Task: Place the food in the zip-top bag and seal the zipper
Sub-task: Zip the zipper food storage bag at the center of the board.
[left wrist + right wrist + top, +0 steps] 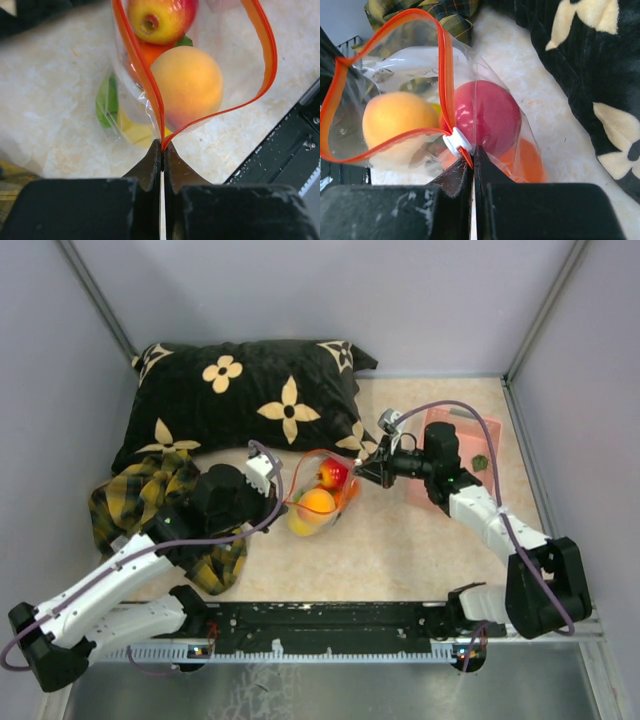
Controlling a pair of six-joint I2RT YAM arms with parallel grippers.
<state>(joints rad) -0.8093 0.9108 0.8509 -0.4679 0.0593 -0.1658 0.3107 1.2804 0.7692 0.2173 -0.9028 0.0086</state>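
The clear zip-top bag [318, 498] hangs between my two grippers mid-table, its mouth open in a loop. Its red-orange zipper [150, 85] gapes wide; the strip [380, 142] also shows in the right wrist view with a white slider [456, 141] at my fingertips. Inside are a red apple [485, 117], a peach, an orange, a yellow lemon [132, 132] and a green piece [106, 100]. My left gripper [162, 146] is shut on the zipper's left end. My right gripper [472, 150] is shut on the zipper's right end beside the slider.
A black pillow [245, 400] with cream flowers lies at the back left. A yellow-black plaid cloth [165, 505] lies under the left arm. A pink basket [465, 455] with a dark green piece [480, 462] stands behind the right arm. A black rail [330, 620] runs along the near edge.
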